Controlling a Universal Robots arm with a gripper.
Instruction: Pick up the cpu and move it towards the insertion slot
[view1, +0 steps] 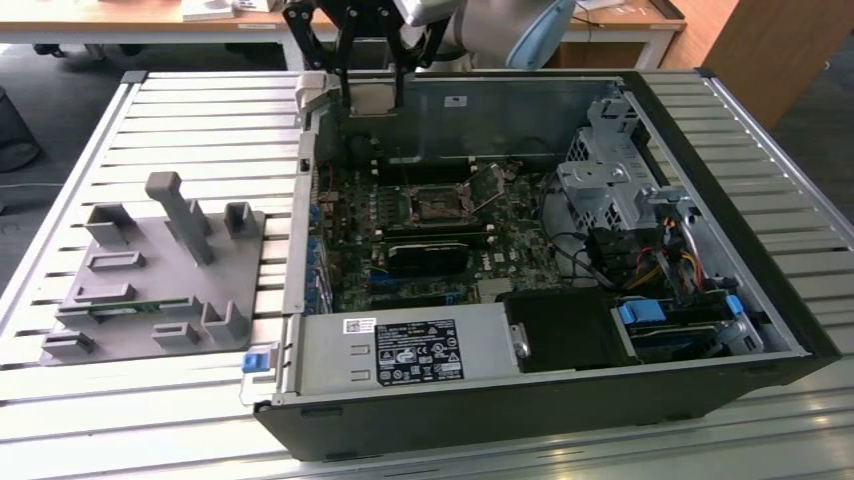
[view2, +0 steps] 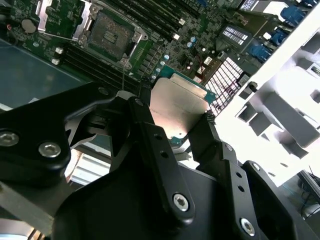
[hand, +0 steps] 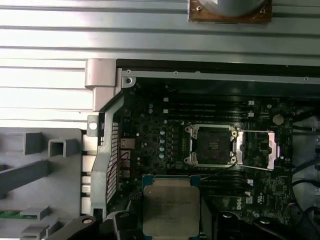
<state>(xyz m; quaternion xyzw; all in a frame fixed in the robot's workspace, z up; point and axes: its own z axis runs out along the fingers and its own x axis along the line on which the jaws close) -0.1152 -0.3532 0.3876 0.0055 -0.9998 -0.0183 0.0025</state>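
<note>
My gripper (view1: 372, 88) hangs over the far wall of the open computer case, shut on the cpu (view1: 374, 97), a small flat square chip with a silver top. In the second wrist view the cpu (view2: 175, 112) sits clamped between the two black fingers (view2: 144, 117), tilted above the board. The first wrist view shows the cpu (hand: 170, 202) edged in green, a little short of the insertion slot (hand: 211, 146). That insertion slot (view1: 438, 205) is a dark square socket in a silver frame, its metal lid (hand: 257, 149) folded open beside it. The socket (view2: 111, 32) holds nothing.
The case (view1: 694, 330) lies on a slatted metal table (view1: 200, 120). A gray plastic tray (view1: 147, 270) with a green memory stick (view1: 114, 312) stands at the exterior view's left. Inside the case are a long black block (view1: 427, 255), a power supply (view1: 400, 350) and a drive cage (view1: 614, 190).
</note>
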